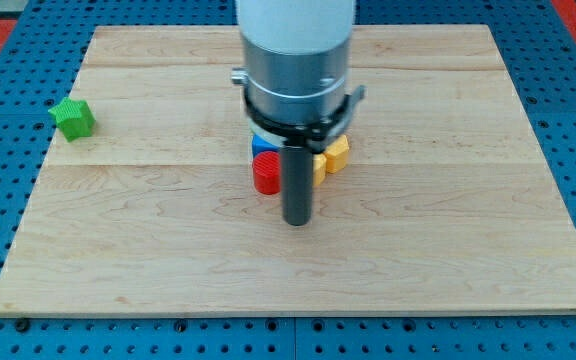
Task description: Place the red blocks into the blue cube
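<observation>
A red round block (pixel 266 175) sits near the board's middle. A blue block (pixel 262 144) lies just above it, touching it, mostly hidden under the arm's grey body. My tip (pixel 297 220) is the rod's lower end, just to the right of and slightly below the red round block. The rod covers the gap between the red block and a yellow block (pixel 332 157) on its right.
A green block (pixel 73 118) sits at the board's left edge. The wooden board (pixel 448 250) lies on a blue pegboard surface. The arm's grey body (pixel 296 60) hides the board's upper middle.
</observation>
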Tool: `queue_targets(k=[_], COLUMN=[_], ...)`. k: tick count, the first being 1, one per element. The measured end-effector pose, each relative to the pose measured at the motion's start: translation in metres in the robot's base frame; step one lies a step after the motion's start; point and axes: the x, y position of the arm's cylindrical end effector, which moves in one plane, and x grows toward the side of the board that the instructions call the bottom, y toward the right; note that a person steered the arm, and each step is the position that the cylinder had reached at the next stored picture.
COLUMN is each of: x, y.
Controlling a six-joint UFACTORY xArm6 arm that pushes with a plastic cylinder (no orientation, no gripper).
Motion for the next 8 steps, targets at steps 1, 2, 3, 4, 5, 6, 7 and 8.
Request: queue_targets(k=[1, 2, 3, 4, 5, 6, 7, 8], x=[-0.049, -0.085, -0.086, -0.104, -0.174, -0.18, -0.155, -0.15], y=[0.036, 0.03, 0.023, 0.071, 0.074, 0.038, 0.011, -0.016])
